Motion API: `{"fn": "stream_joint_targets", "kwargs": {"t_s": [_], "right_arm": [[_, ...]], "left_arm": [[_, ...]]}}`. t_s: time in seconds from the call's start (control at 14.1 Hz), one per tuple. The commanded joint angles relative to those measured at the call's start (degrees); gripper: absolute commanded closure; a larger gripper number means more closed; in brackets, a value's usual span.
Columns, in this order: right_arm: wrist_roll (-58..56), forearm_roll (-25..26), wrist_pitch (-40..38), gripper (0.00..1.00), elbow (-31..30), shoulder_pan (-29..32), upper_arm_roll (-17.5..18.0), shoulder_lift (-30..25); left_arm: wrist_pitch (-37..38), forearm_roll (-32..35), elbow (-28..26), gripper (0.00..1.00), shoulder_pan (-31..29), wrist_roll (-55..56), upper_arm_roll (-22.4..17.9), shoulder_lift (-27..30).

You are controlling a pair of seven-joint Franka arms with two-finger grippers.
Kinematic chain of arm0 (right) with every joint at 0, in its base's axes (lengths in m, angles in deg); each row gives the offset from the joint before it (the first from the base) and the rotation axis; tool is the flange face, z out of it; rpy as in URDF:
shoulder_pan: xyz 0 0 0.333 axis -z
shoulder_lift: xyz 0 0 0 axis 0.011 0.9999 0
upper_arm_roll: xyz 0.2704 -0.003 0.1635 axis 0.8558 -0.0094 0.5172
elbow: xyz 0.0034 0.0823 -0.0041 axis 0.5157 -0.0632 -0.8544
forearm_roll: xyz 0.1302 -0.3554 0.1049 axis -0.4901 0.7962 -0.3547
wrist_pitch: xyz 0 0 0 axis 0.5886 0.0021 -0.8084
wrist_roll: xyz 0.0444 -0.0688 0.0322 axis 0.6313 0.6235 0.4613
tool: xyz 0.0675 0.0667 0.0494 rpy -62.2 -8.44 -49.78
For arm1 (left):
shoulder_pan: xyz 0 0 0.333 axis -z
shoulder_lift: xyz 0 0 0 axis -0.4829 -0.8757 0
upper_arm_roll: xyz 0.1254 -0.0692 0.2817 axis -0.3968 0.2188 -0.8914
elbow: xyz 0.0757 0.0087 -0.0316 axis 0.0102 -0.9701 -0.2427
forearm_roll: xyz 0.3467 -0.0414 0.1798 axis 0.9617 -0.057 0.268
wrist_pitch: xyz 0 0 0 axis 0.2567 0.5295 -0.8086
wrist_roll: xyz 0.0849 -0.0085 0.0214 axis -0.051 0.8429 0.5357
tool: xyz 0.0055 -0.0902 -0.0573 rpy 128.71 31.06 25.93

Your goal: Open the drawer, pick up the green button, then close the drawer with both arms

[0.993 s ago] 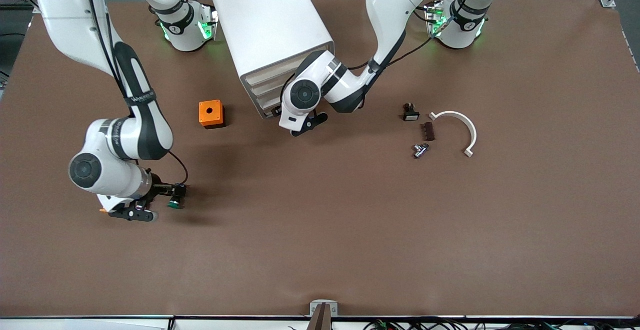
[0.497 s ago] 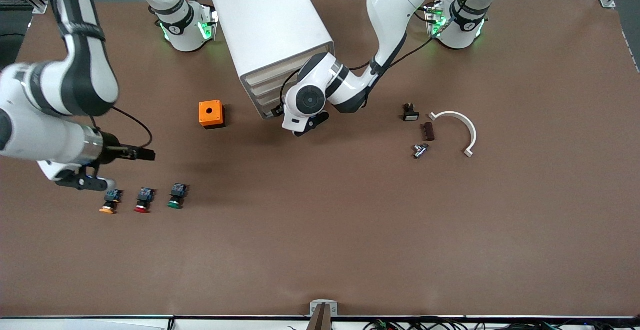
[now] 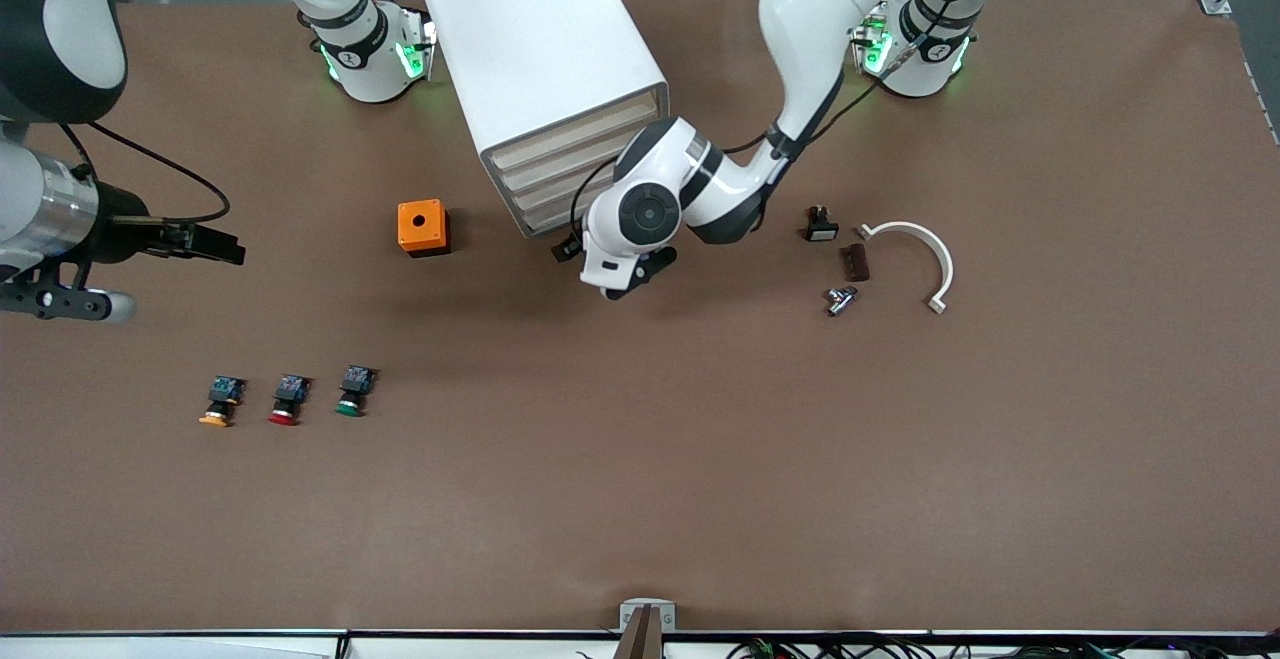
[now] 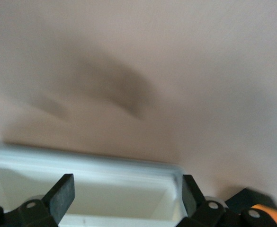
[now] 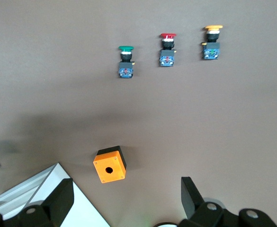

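Three push buttons lie in one row on the table toward the right arm's end: the button [image 3: 352, 391] with the green cap, one red-capped button [image 3: 288, 400] and one orange-capped button [image 3: 220, 401]. All three rest on the bare surface, apart from each other.

One white cabinet [image 3: 540, 49] carries four drawer fronts; the drawer [image 3: 545, 226], lowest of the four, sits flush. One orange box [image 3: 423, 227] with a single round hole stands beside the cabinet. Four small parts lie toward the left arm's end, among them one white curved bracket [image 3: 925, 254]. No legible writing.

The left gripper [image 3: 628, 277] is in front of the drawer, fingers spread, holding nothing. The right gripper [image 5: 126, 198] is raised over the table's right-arm end, fingers spread, holding nothing.
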Motion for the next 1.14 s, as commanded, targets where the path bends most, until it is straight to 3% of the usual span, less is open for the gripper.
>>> {"fn": "stream_joint_targets", "kwargs": {"t_s": [0.0, 0.35, 0.64, 1.06], "right_arm": [[-0.36, 4.83, -4.22, 0.00, 6.59, 0.23, 1.19, 1.31], [-2.11, 4.33, -7.22, 0.00, 11.44, 1.54, 0.67, 0.79], [-12.83, 4.33, -7.57, 0.00, 11.97, 2.86, 0.75, -1.41], [-1.59, 4.24, -10.82, 0.00, 10.04, 2.07, 1.28, -3.17]], "left_arm": [[1.32, 7.64, -0.55, 0.00, -0.84, 0.39, 0.08, 6.13], [9.56, 9.85, -0.64, 0.00, -9.18, -3.72, 0.17, 14.40], [13.89, 10.29, -0.47, 0.00, -14.72, -9.88, 0.08, 17.40], [27.93, 9.41, -0.82, 0.00, -24.21, -19.64, 0.79, 24.69]]}}
